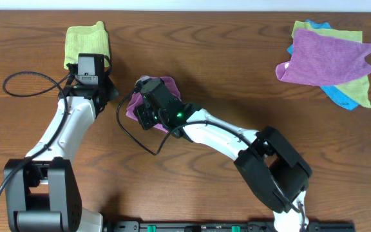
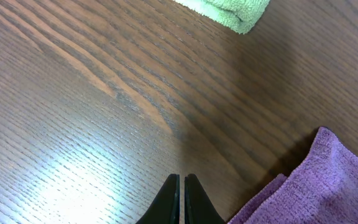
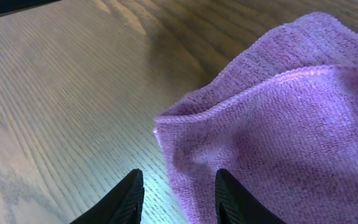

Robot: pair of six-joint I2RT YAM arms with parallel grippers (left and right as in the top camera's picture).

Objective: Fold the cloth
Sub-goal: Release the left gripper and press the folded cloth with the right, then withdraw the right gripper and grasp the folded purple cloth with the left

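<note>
Overhead, the cloth (image 1: 170, 84) lies mid-bench (image 1: 237, 58), bunched and seemingly part-folded. The right claw (image 3: 179, 179) hangs over its edge, spread and empty. The left claw (image 2: 181, 182) is clenched on nothing. Next, probably: draw the right claw back, leaving the cloth lying.

The soft lilac-purple terry cloth (image 3: 278, 137) looks matt and nubbly. The brown wooden table (image 2: 73, 93) is smooth, grained and slightly glossy, with glare at seven o'clock in the left wrist view. The lime-green terry cloth (image 2: 229, 11) at one o'clock looks matt and fuzzy.
</note>
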